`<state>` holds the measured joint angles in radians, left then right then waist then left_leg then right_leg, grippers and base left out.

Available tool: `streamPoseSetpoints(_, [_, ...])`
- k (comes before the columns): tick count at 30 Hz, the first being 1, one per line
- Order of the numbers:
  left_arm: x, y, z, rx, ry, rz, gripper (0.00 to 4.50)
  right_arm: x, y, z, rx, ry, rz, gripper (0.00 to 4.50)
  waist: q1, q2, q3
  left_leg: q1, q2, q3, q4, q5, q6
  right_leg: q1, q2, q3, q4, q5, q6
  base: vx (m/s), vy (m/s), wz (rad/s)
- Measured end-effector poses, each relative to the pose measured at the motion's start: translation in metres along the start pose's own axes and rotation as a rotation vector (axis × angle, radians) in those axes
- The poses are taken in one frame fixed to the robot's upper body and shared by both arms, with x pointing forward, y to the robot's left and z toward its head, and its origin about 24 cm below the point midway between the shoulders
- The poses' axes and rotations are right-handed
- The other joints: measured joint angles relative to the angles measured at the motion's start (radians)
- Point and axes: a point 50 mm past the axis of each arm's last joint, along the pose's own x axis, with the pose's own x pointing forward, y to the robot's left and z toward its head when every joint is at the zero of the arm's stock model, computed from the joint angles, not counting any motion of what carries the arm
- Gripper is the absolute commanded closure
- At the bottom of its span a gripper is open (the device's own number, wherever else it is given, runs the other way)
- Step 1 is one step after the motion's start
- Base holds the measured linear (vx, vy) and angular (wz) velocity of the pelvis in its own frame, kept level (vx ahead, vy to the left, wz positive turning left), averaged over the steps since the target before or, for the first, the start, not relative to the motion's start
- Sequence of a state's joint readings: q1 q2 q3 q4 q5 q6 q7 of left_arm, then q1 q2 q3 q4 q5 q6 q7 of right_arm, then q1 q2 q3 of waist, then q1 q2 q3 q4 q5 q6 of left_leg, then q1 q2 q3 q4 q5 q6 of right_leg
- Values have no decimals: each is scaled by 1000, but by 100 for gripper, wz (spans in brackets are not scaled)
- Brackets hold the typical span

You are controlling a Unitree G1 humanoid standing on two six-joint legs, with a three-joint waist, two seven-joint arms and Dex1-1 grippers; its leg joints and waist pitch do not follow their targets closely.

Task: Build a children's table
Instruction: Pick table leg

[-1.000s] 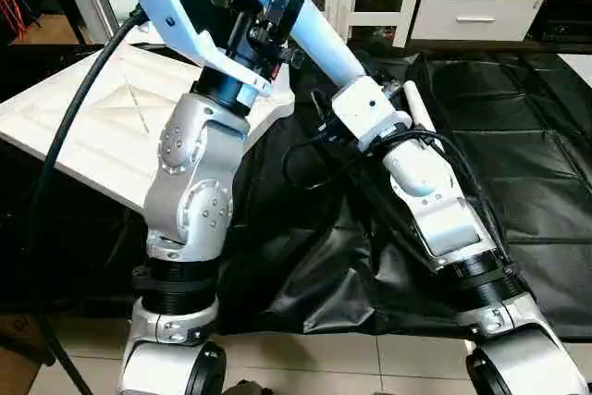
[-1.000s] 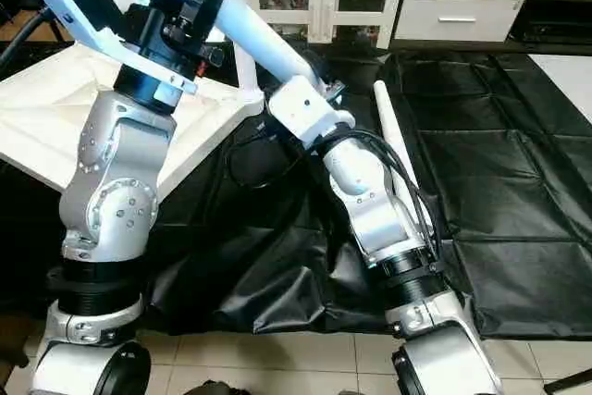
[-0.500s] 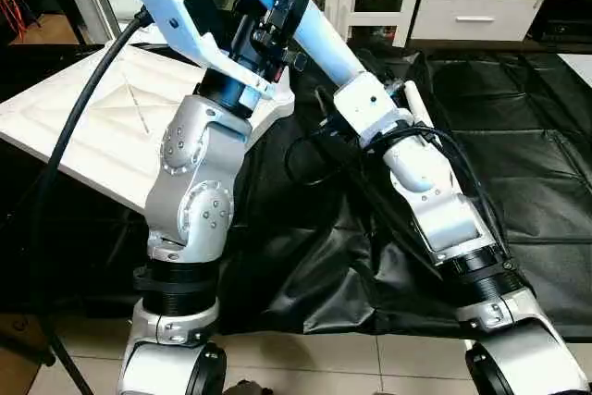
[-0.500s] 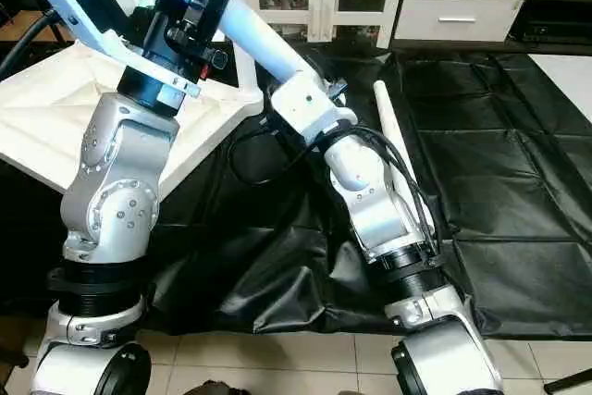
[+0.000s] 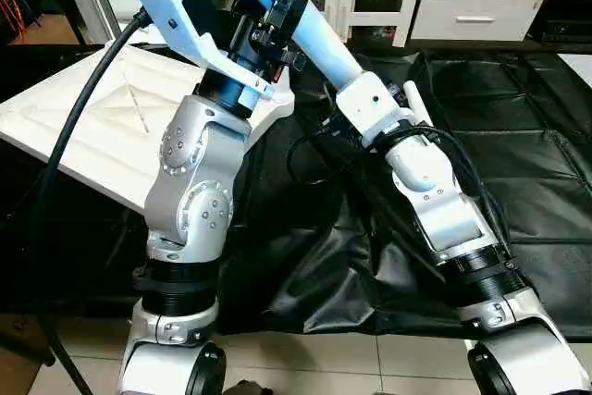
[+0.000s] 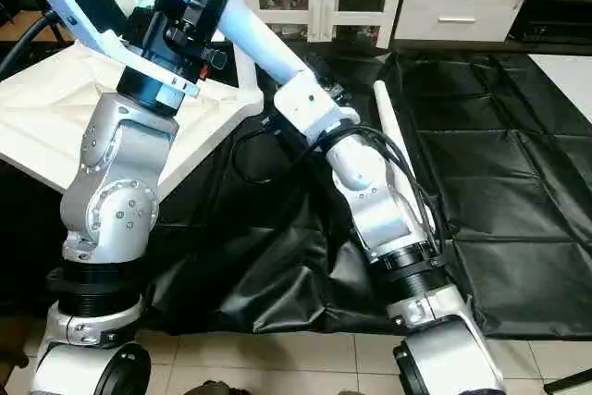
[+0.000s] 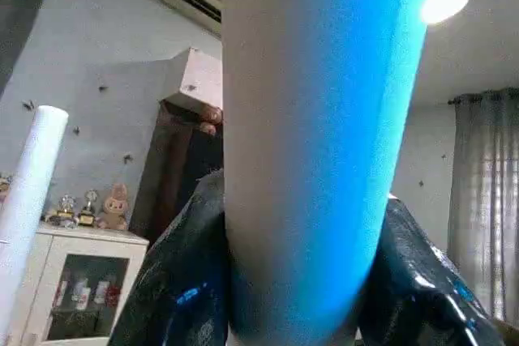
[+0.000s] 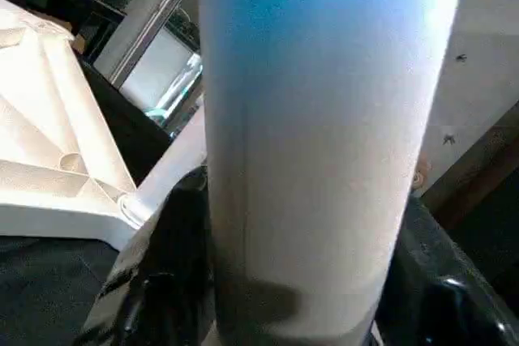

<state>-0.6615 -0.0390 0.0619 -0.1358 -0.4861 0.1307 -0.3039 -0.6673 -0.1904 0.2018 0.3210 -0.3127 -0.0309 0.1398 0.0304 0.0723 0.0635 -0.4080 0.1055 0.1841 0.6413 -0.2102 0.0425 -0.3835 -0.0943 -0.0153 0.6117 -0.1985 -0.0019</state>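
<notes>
While you look down over the forearms, the white tabletop [image 5: 102,127] lies underside up at the left edge of the black sheet [image 6: 518,136], its X ribs facing you and its near corner hanging over the dark plastic. One white leg [image 6: 244,62] stands upright at that corner, where the round socket is. A thick black cable [image 5: 74,127] arcs across the tabletop in front of your left arm.

Your left gripper [image 7: 302,192] is raised above that corner and clamped on a second leg [image 5: 314,30]; the left wrist view shows a black finger [image 7: 186,281] pressed against each side of the tube. This held leg runs slantwise, high at the left and lower toward the right, and it looks pale blue in the light.

Your right gripper [image 8: 302,192] grips the lower end of the same held leg, with a finger [image 8: 174,265] snug against either flank.

Just right of your right arm, a third leg [image 6: 388,127] lies flat on the sheet, well apart from the tabletop. At the far edge of the sheet stands a white drawer unit [image 6: 462,16]
</notes>
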Motion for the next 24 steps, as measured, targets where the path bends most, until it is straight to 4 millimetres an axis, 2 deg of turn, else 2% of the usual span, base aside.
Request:
streamPoseSetpoints(4, [0,0,0,1,0,3,286,0,0,0,-3,0,2,258,0,0,0,0,0,0,0,0,0,0,0,0,0,0,0,0,0,0])
streamPoseSetpoints(22, [1,2,-1,14,-8,36,286,0,1,0,-2,-1,23,263,0,0,0,0,0,0,0,0,0,0,0,0,0,0,0,0,0,0])
streamPoseSetpoints(24, [1,2,-1,9,-10,45,230,0,1,-1,6,0,26,263,0,0,0,0,0,0,0,0,0,0,0,0,0,0,0,0,0,0])
